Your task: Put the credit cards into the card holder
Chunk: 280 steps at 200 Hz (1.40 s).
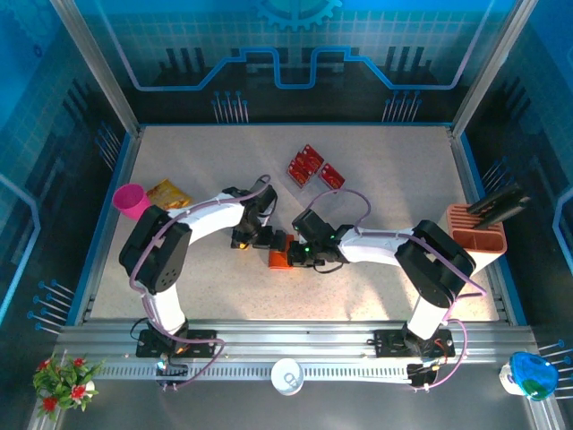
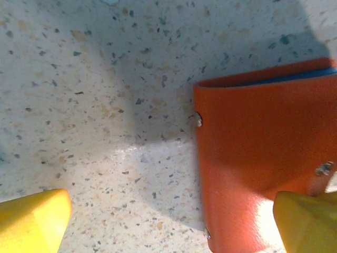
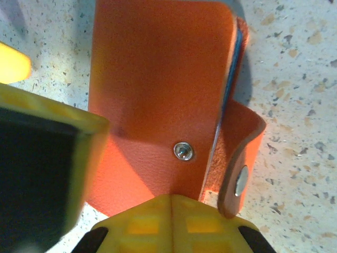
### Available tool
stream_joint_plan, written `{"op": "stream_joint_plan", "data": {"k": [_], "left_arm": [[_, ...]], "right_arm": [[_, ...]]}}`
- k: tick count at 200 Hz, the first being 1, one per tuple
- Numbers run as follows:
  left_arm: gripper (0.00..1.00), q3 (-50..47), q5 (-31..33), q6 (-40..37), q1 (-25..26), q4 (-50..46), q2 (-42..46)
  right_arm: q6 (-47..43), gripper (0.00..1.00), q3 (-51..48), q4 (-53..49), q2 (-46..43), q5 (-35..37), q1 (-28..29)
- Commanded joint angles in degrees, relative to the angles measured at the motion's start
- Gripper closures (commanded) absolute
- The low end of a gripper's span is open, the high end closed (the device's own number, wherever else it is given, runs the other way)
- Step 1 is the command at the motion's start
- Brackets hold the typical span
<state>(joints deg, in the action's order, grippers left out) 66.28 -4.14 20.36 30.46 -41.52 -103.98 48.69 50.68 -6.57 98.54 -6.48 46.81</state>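
Note:
The card holder (image 1: 278, 254) is an orange-red wallet lying folded on the table centre, its snap flap (image 3: 238, 158) loose and curled up. My left gripper (image 1: 258, 238) stands open at its left; in the left wrist view one yellow fingertip (image 2: 307, 221) is over the card holder (image 2: 253, 158) and the other (image 2: 31, 224) is over bare table. My right gripper (image 3: 174, 213) is shut, its joined tips at the card holder's (image 3: 158, 84) near edge beside a snap stud; nothing shows between them. Red credit cards (image 1: 305, 163) lie in a small group behind, one more (image 1: 331, 176) beside them.
A pink cup (image 1: 132, 199) and a yellow-orange snack bag (image 1: 168, 194) sit at the left. An orange slotted rack (image 1: 476, 235) holding a dark item stands at the right edge. The left gripper's finger (image 3: 45, 158) crowds the right wrist view.

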Motion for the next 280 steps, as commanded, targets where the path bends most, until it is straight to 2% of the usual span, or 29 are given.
{"op": "stream_joint_plan", "data": {"k": [1, 42, 73, 124, 172, 234, 280], "left_arm": [[0.01, -1.09, 2.54, -1.87, 1.08, -0.49, -1.57], [0.01, -2.81, 6.04, -1.47, 1.62, -1.8, -2.27], [0.01, -3.65, 6.53, -0.83, 1.66, -1.31, -2.57], [0.01, -4.48, 6.47, -0.01, 1.8, -0.23, -2.4], [0.01, -5.36, 6.34, 0.49, 1.93, 0.37, -2.06], [0.01, -5.75, 6.21, 0.63, 1.97, 0.78, -2.1], [0.01, -5.77, 6.21, 0.48, 1.97, 0.7, -2.15]], "right_arm": [[0.49, 0.92, -1.45, -2.06, -0.53, -0.2, -0.4], [0.88, 0.91, -3.13, -5.4, -9.34, 2.45, -4.11], [-1.02, 0.9, -2.36, -10.4, -11.66, 3.01, -6.88], [-4.23, 0.69, 3.5, -14.2, -6.9, 1.04, -6.86], [-5.79, 0.65, 8.67, -15.99, -1.97, 1.02, -5.53], [-7.24, 0.65, 12.53, -18.35, 2.82, 1.04, -5.26], [-7.3, 0.8, 12.14, -18.5, 3.28, 1.47, -5.28]]}}
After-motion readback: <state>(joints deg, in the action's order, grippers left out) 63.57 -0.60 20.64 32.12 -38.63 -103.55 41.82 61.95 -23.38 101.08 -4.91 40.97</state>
